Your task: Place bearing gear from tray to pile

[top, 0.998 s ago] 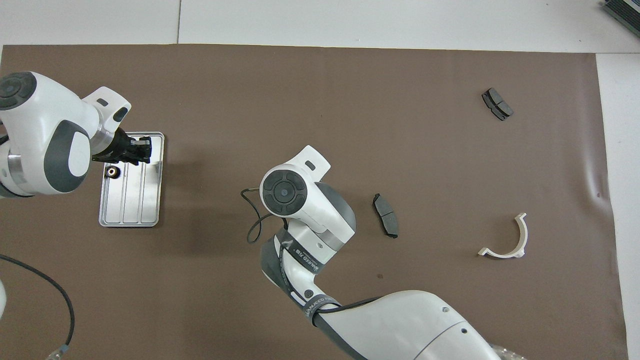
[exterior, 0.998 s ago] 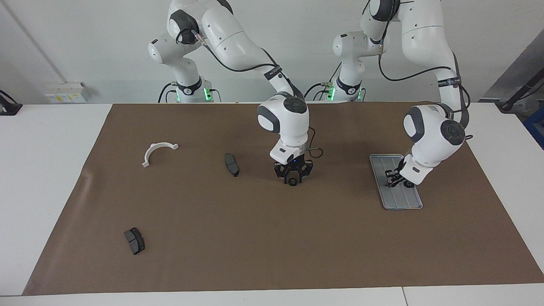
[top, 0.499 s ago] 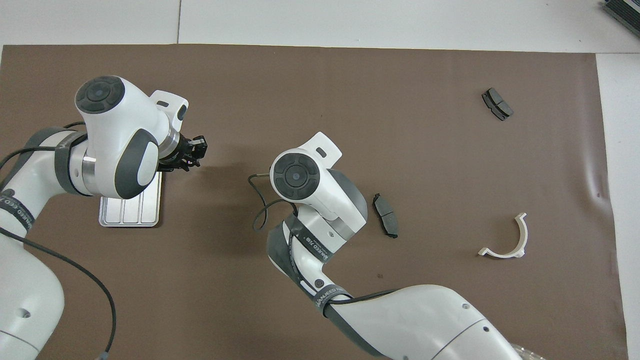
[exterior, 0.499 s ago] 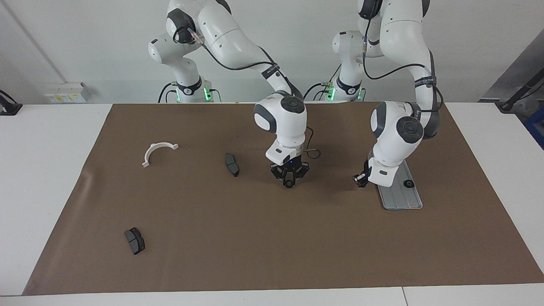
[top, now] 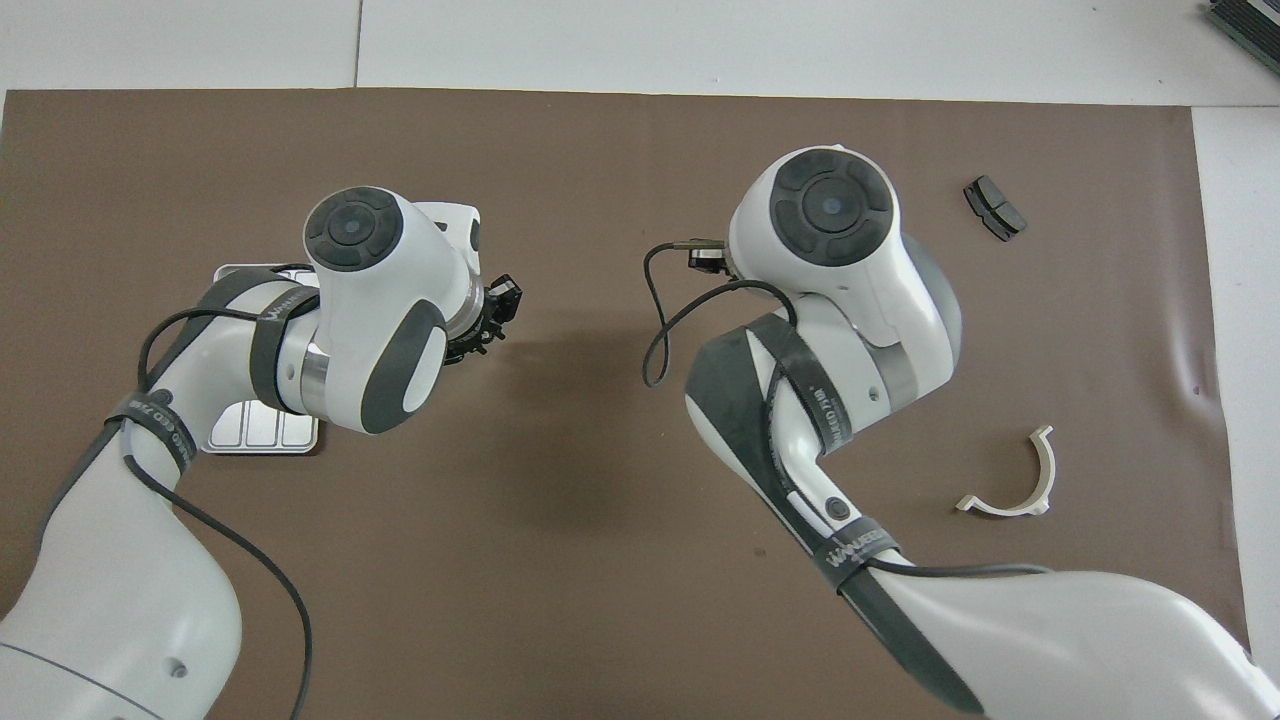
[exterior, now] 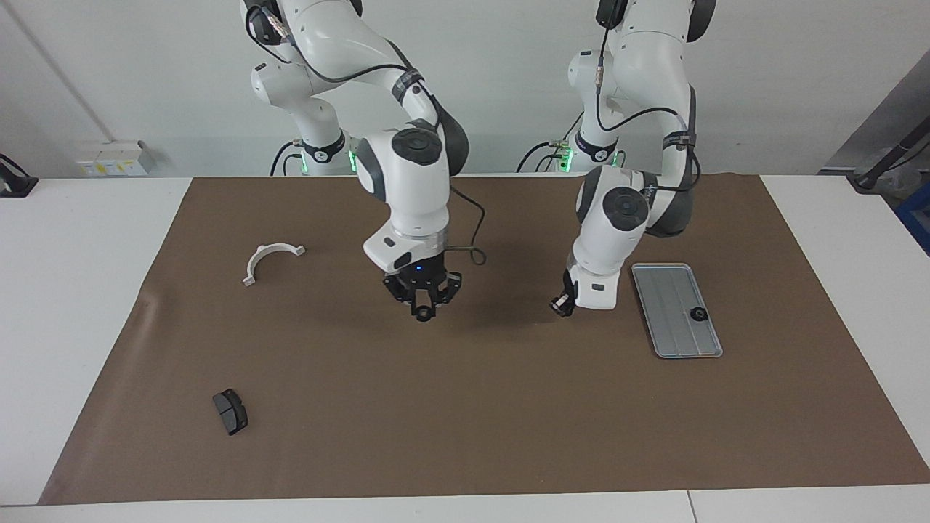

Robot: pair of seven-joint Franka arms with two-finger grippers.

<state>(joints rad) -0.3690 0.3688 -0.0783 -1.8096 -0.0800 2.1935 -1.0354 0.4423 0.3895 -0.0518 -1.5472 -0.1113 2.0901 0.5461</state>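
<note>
Faint pale lettering printed on the dark cable straps [top: 795,400] around both arms' forearms, well up each arm from its gripper; too small and blurred to read. No other text, label or number legible anywhere.

A robotics lab: two white robot arms [exterior: 407,174] bolted at a white table [exterior: 87,240] spread with a brown mat [exterior: 465,421], plain white wall, and car parts laid out such as a brake pad [exterior: 230,411].
</note>
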